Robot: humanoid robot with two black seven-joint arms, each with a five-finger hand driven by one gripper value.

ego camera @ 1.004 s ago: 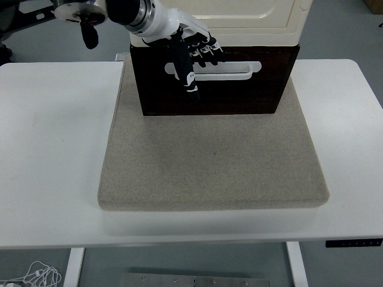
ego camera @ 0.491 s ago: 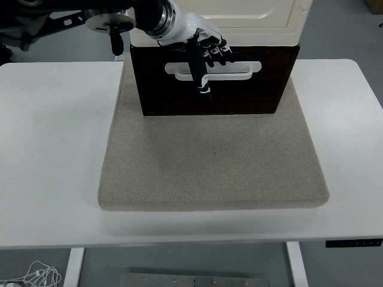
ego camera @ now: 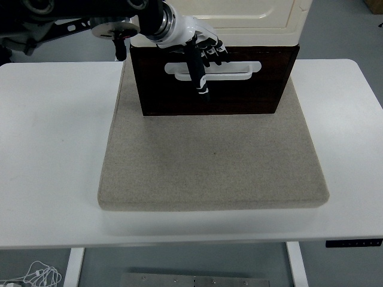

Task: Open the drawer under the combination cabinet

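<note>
Left hand (ego camera: 202,57) reaches open fingers towards the glossy dark drawer's (ego camera: 214,81) white slotted handle (ego camera: 230,70).

cabinet (ego camera: 239,18): cream body cut off by the top edge, so I cannot see its height.
handle (ego camera: 230,70): my left hand (ego camera: 200,51) covers its left part; my fingertips do not hook behind it yet.
my arm: cut off at the far left.
worktop (ego camera: 48,149): near corners cut off.

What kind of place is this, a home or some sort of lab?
Probably a robot test lab, not a home: a bare white table with a control panel, a lone cabinet staged on a felt mat, loose cables on a grey floor.
</note>
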